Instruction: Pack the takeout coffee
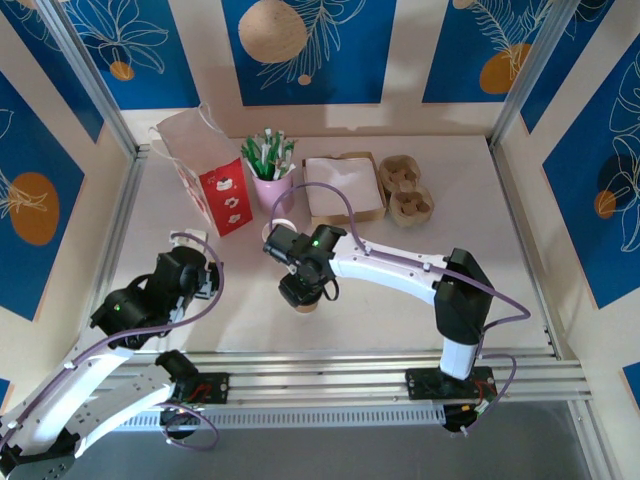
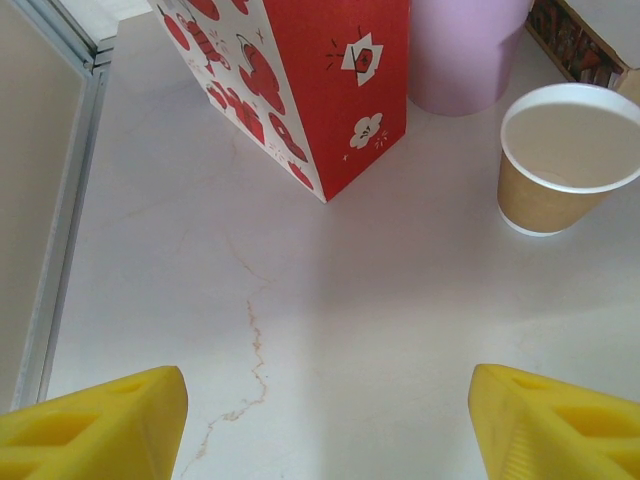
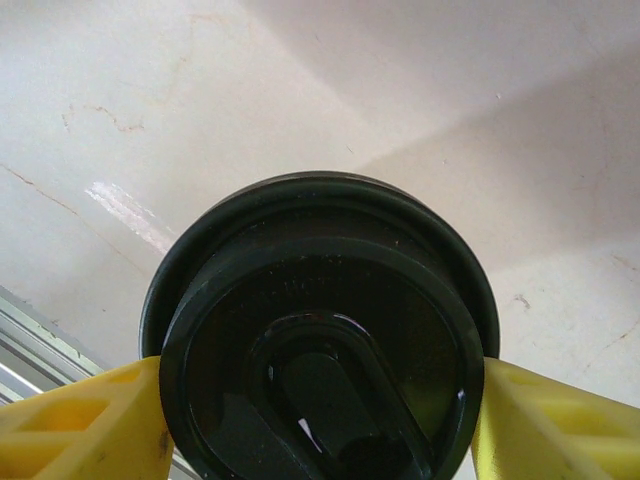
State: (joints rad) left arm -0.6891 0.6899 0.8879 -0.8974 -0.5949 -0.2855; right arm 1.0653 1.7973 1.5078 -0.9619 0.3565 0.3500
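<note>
left tool (image 2: 325, 425) open high, right tool (image 3: 320, 425) clamped on black lid (image 3: 320, 300)

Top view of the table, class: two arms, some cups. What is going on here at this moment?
The right gripper is closed on the flat black lid, yellow fingers against both its sides. The left gripper hangs open over the table, holding nothing. The kraft paper cup stands lidless ahead of it, near the pink cup and the red bag.
</note>
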